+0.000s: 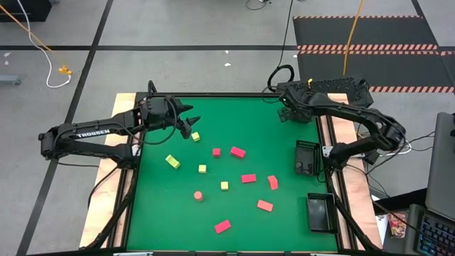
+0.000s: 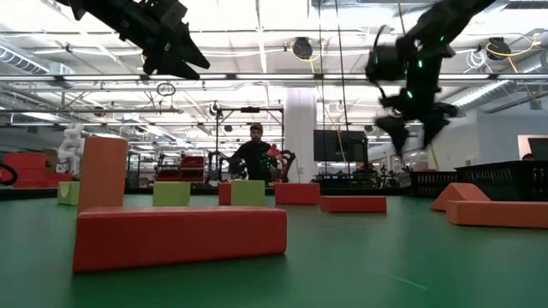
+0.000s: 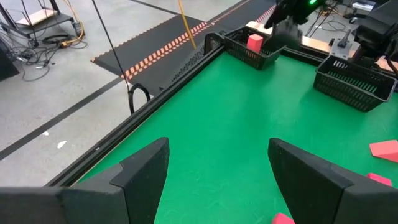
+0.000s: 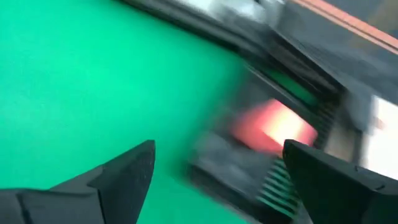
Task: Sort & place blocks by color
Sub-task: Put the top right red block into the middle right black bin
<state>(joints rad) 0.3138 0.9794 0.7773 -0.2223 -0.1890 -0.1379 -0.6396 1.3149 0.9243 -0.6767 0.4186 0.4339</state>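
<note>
Right gripper [image 4: 214,171]: jaws spread wide, empty, hanging over the farther black tray [image 1: 306,158] at the table's right edge; a pink block [image 3: 254,42] lies inside that tray. Left gripper [image 3: 214,168]: fingers apart, nothing held, above the mat's far left. Remaining blocks [image 1: 248,178] scattered mid-mat [image 1: 284,213].

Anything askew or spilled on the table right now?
Nothing stands out. Loose blocks lie scattered on the green mat, unsorted. One pink block sits in the far tray, under the open right gripper.
</note>
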